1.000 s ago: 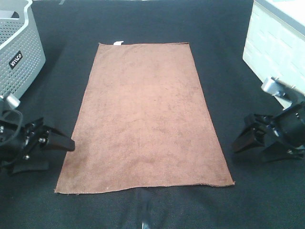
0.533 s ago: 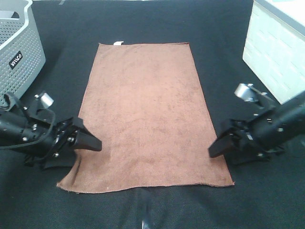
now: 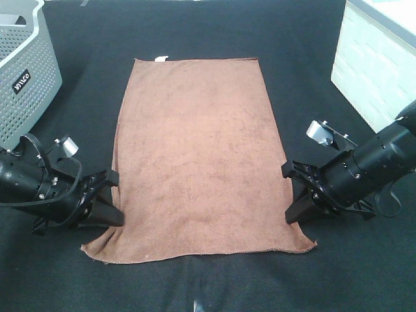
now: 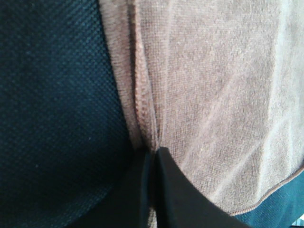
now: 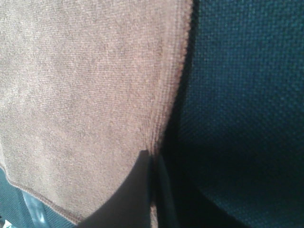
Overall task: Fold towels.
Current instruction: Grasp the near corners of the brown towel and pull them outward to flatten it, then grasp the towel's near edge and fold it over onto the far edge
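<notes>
The reddish-brown terry towel [image 3: 195, 156] lies flat and lengthwise on the black table, its small white tag [image 3: 161, 59] at the far edge. My left gripper [image 3: 114, 207] is at the towel's left long edge near the front corner. In the left wrist view its jaws [image 4: 153, 154] are shut on the puckered edge of the towel [image 4: 213, 95]. My right gripper [image 3: 294, 203] is at the right long edge near the front corner. In the right wrist view it [image 5: 153, 156] is shut on the hem of the towel [image 5: 85, 85].
A grey perforated basket [image 3: 23, 65] stands at the back left. A white brick-patterned box [image 3: 377, 71] stands at the back right. The black table cloth [image 3: 305, 78] surrounds the towel on all sides.
Both grippers have moved inward from the table's sides to the towel's long edges and closed on them. The front corners have drawn slightly inward.
</notes>
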